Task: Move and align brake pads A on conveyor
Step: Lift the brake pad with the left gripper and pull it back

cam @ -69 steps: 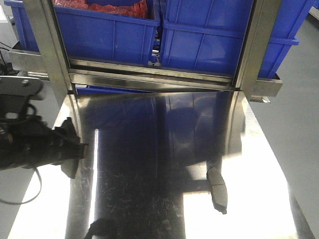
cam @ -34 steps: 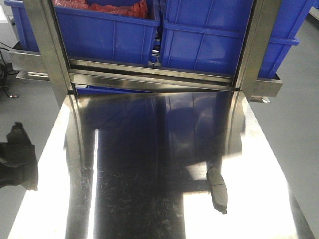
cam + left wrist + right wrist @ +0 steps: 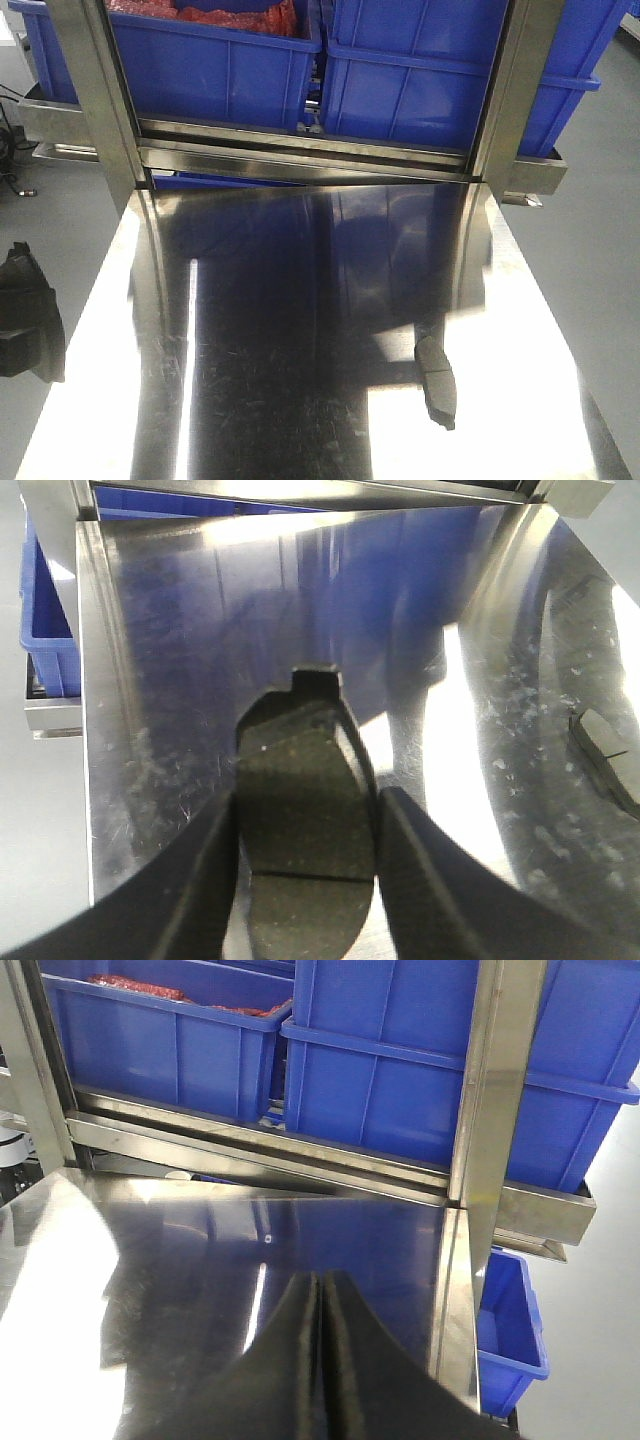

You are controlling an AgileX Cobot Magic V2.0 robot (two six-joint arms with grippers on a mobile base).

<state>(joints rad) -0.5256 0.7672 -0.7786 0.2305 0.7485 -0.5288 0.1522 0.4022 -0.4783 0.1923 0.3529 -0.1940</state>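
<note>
The left hand [image 3: 308, 815] is gripping one pad [image 3: 300, 860] at the bench's [image 3: 280, 300] near-left edge. The right hand [image 3: 320, 1290] is sitting pressed together, empty. A second pad [image 3: 436, 378] is lying near-right on the bench, with blue bins [image 3: 430, 70] sitting beyond. The left hand is standing still, holding its pad raised at the bench's left side; the conveyor is showing in no view.

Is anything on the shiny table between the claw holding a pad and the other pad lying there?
Nothing visible. In the left wrist view, only bare steel table lies between the left gripper, shut on the held brake pad, and the loose brake pad.
</note>
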